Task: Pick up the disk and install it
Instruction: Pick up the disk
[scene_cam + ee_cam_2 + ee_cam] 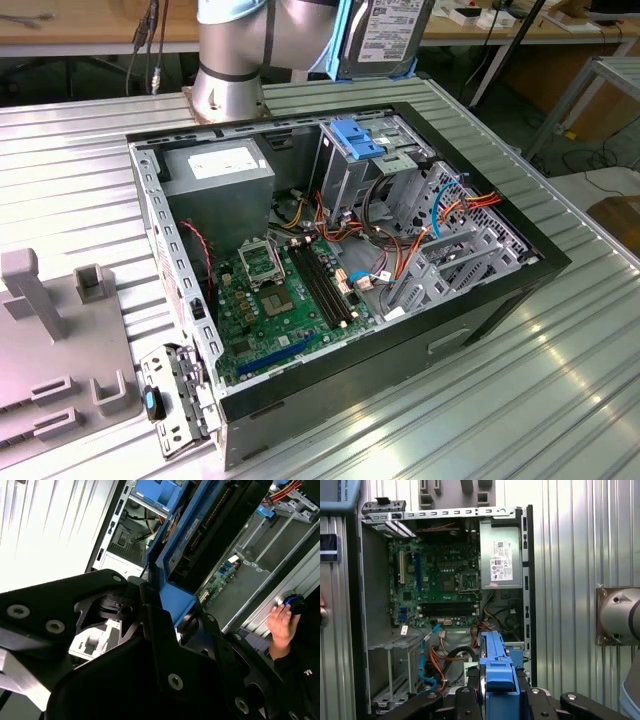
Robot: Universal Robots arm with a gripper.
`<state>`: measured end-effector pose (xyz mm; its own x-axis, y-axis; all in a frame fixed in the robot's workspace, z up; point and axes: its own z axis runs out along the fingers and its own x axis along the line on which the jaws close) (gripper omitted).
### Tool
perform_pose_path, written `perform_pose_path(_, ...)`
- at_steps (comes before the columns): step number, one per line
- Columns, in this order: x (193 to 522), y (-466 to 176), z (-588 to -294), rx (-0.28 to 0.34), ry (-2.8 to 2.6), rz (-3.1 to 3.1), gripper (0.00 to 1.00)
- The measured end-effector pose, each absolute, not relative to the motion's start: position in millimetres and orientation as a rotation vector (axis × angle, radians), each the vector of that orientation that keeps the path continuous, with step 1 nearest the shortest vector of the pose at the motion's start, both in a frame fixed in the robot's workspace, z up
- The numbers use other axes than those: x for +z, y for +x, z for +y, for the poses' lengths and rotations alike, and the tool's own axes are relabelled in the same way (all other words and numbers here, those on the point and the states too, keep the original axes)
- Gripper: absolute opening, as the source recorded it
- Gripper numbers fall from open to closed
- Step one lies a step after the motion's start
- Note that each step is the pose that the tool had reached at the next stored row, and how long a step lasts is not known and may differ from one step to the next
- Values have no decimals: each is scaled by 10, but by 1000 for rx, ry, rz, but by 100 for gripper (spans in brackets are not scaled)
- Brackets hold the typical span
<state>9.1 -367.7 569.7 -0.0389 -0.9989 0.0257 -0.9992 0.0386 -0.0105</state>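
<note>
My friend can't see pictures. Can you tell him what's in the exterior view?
A disk with blue rails hangs high at the top edge, beside the robot arm, above an open computer case. The case lies on its side on a ribbed metal table, its green motherboard and coloured wires showing.

The disk (388,35) aloft over the open computer case (400,360)
Its white label shows; below it sits the blue bracket (356,137), the case resting on the ribbed surface (500,420).
</note>
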Motion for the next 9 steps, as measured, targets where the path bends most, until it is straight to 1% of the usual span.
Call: perform_pose_path(9, 5697, 642, -3677, 39, 2170, -2255, 37)
